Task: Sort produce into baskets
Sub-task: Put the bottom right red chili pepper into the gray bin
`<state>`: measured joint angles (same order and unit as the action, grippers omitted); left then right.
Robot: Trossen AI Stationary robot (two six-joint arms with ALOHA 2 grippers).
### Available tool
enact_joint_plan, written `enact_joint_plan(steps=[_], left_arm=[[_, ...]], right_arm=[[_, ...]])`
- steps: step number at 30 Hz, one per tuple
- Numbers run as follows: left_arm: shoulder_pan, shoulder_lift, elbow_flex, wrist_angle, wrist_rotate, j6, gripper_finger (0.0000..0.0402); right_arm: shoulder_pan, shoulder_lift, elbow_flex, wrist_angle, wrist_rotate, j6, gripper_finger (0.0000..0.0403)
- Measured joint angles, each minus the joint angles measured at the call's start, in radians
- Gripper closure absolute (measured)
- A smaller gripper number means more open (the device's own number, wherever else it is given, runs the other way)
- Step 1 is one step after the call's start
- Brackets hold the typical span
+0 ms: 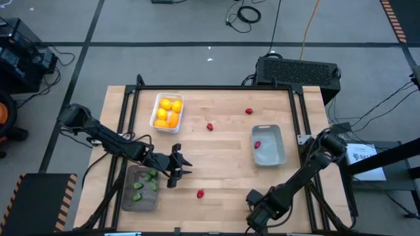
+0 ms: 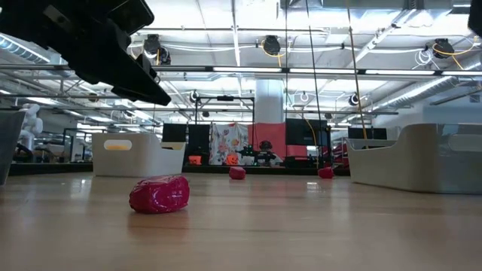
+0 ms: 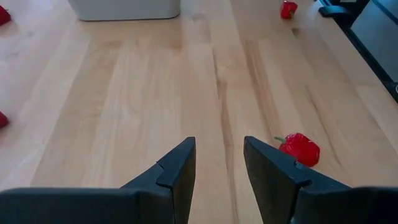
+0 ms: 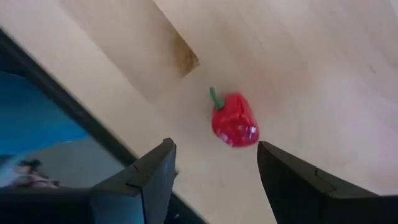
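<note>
A red pepper (image 4: 235, 120) lies just ahead of the right gripper (image 4: 214, 171), stem pointing away (jaws wide, empty). The left gripper (image 3: 219, 163) hangs part-open, empty.

The high view looks straight down on the whole worktop (image 1: 223, 151); the low view looks level across it. The right wrist view looks closely down, the left at a slant across the worktop, both sharing a red pepper (image 1: 200, 193).
</note>
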<state>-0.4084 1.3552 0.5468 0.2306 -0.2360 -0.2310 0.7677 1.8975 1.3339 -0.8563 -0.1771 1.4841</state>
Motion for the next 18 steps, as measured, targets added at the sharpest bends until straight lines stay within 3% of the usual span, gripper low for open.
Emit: enact_joint_plan(steps=[8,18], left_arm=[[0.001,0.000,0.000,-0.002,0.000,-0.018,0.0258],[0.001,0.000,0.000,0.000,-0.001,-0.019,0.0258]], right_arm=[[0.000,0.080,0.000,0.009,-0.005,-0.131,0.0188],[-0.001,0.107,0.002,0.007,0.029,-0.137,0.0193]])
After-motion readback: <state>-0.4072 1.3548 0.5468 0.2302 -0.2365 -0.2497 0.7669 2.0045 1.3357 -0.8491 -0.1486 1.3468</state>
